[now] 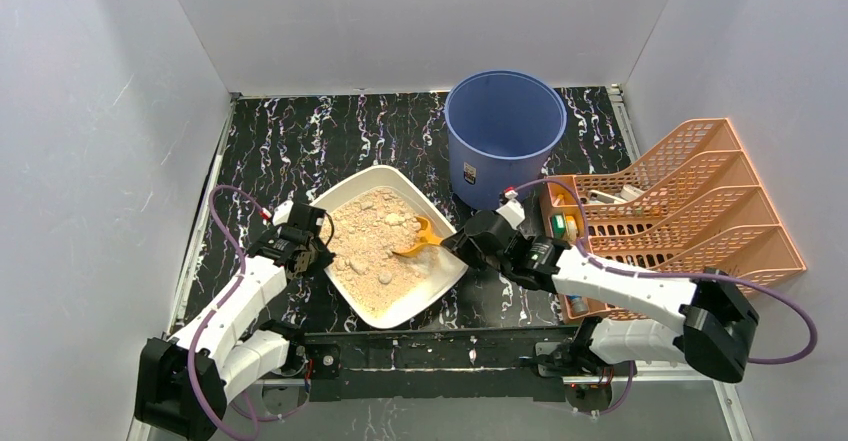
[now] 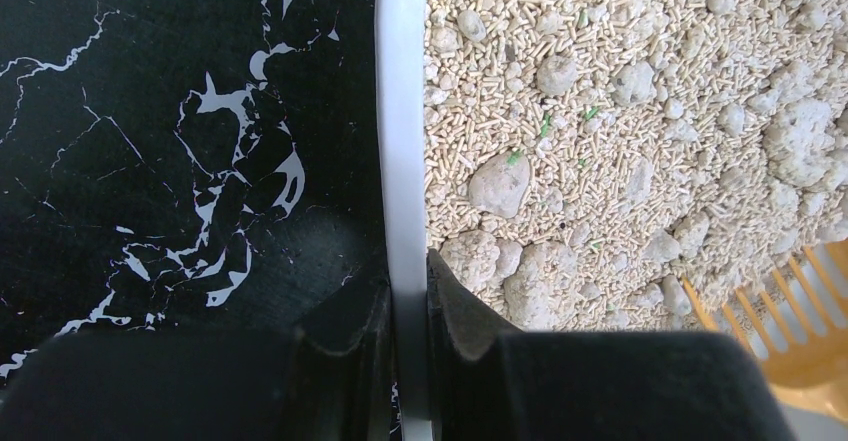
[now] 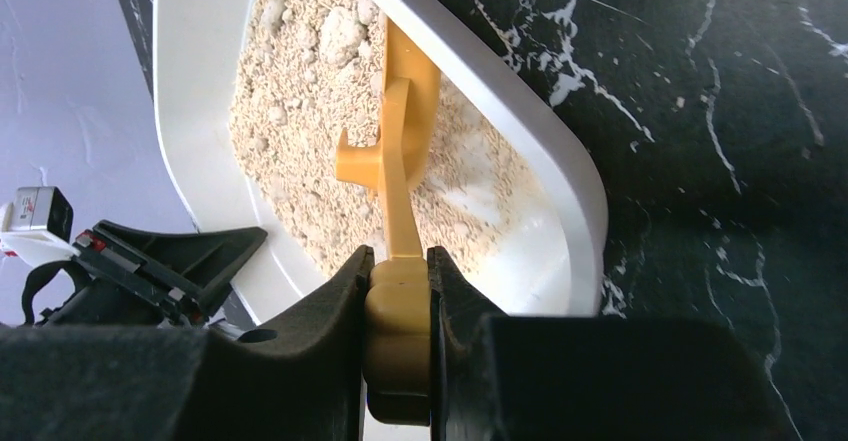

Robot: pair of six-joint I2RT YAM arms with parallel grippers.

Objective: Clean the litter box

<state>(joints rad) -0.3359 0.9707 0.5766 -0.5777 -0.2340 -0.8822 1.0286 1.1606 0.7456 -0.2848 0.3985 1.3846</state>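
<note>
Right end effector (image 3: 399, 261) clamping scoop (image 3: 405, 151), clumped litter (image 2: 600, 171)

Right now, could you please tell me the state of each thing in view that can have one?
litter box: holds tan litter with clumps in it.
scoop: head down in the litter, handle gripped.
left gripper: shut on the litter box rim.
right gripper: shut on the scoop handle.
blue bucket: upright, open, nothing visible inside.
organiser rack: standing, small items in its compartments.
</note>
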